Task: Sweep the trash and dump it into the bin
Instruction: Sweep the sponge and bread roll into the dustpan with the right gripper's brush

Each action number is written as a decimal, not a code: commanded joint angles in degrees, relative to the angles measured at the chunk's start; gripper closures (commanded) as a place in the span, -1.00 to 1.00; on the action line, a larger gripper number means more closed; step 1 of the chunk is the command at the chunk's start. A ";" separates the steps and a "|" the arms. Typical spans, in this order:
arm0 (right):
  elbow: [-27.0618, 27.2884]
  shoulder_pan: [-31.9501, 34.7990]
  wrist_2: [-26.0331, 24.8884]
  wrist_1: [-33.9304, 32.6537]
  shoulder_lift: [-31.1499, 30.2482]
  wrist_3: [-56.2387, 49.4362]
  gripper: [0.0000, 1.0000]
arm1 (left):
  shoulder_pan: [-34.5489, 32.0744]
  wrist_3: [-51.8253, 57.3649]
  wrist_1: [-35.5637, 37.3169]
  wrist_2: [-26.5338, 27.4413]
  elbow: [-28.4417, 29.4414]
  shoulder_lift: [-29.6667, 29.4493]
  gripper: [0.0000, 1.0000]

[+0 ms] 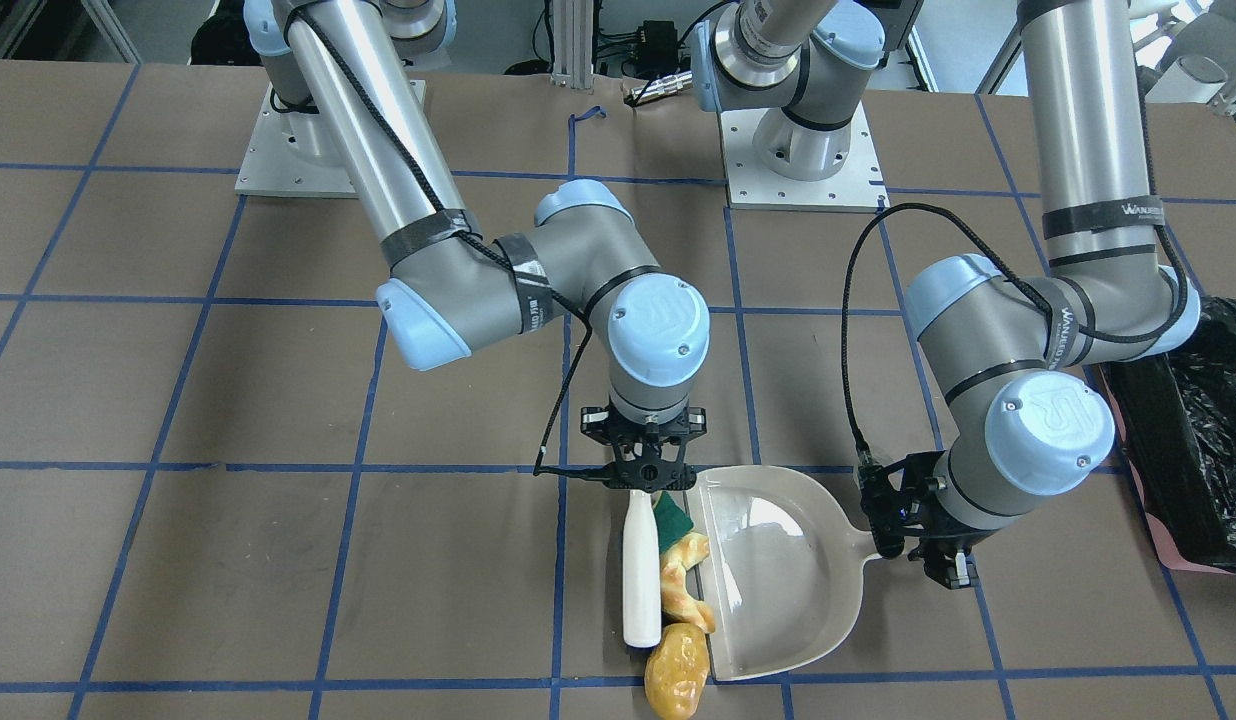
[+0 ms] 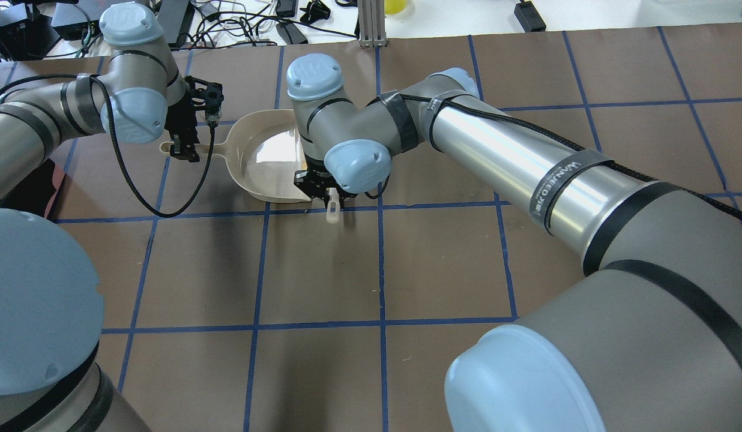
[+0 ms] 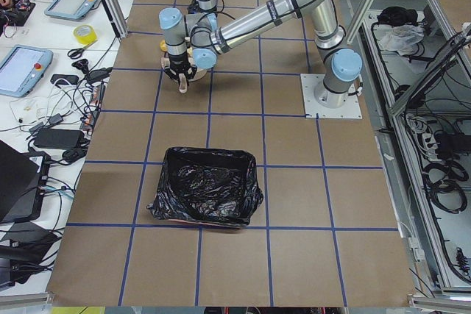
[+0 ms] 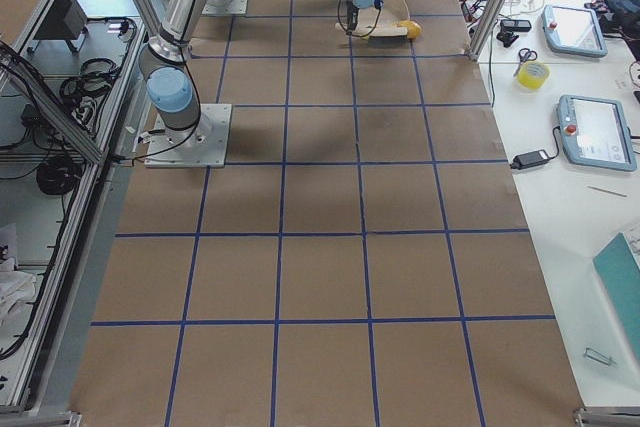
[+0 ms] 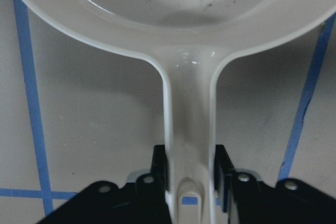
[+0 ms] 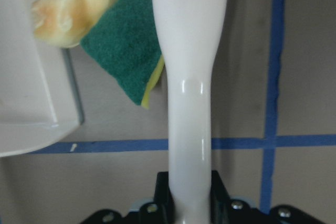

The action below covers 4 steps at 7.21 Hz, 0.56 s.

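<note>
Sponge piece (image 1: 672, 516), croissant (image 1: 685, 585) and potato-like lump (image 1: 677, 675) lie on the worktop (image 1: 278, 560) along the beige dustpan's (image 1: 778, 580) open lip, beside a white brush (image 1: 640, 570). The right claw (image 6: 189, 195) is clamped on the brush and the left claw (image 5: 190, 174) on the dustpan's handle. The black-lined bin (image 3: 168, 182) stands well apart.

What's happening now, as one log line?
left hand: shut on dustpan | right hand: shut on white tool | trash: at dustpan mouth

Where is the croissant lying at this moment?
In the front-facing view the croissant lies low centre, against the open edge of the dustpan, beside the white sweeping tool, between the green sponge and the potato-like lump.
</note>
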 commanded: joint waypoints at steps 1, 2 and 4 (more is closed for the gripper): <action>-4.44 4.43 1.39 -0.10 2.53 5.51 1.00 | 0.00 0.03 0.00 -0.12 0.07 0.09 0.91; -5.42 5.67 2.79 -0.19 2.54 7.36 1.00 | 0.00 0.03 0.00 -0.30 0.07 0.09 0.91; -6.65 8.39 4.11 -0.10 2.37 12.18 1.00 | 0.00 0.03 0.00 -0.30 0.07 0.09 0.91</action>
